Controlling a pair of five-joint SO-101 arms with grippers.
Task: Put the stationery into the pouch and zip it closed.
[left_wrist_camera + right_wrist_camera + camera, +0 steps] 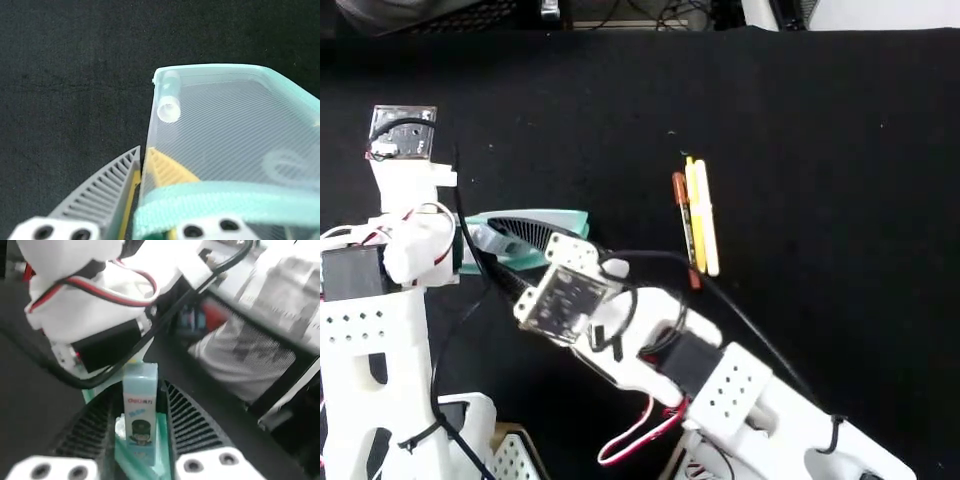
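Partway: left end effector [144, 165] clamped on pouch [225, 135] edge, right end effector [140, 392] pinching a blue box [140, 415] at its mouth; three pens [696, 215] on desk [820, 120] left to load, zip not yet closed.

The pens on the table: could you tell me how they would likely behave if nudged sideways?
The pens look slim and round, so they would probably roll on the black tabletop. They lie side by side, seemingly touching, so nudging one likely shifts the others.

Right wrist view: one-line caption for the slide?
Right gripper pinches a small light-blue box at the teal pouch, left arm close behind.
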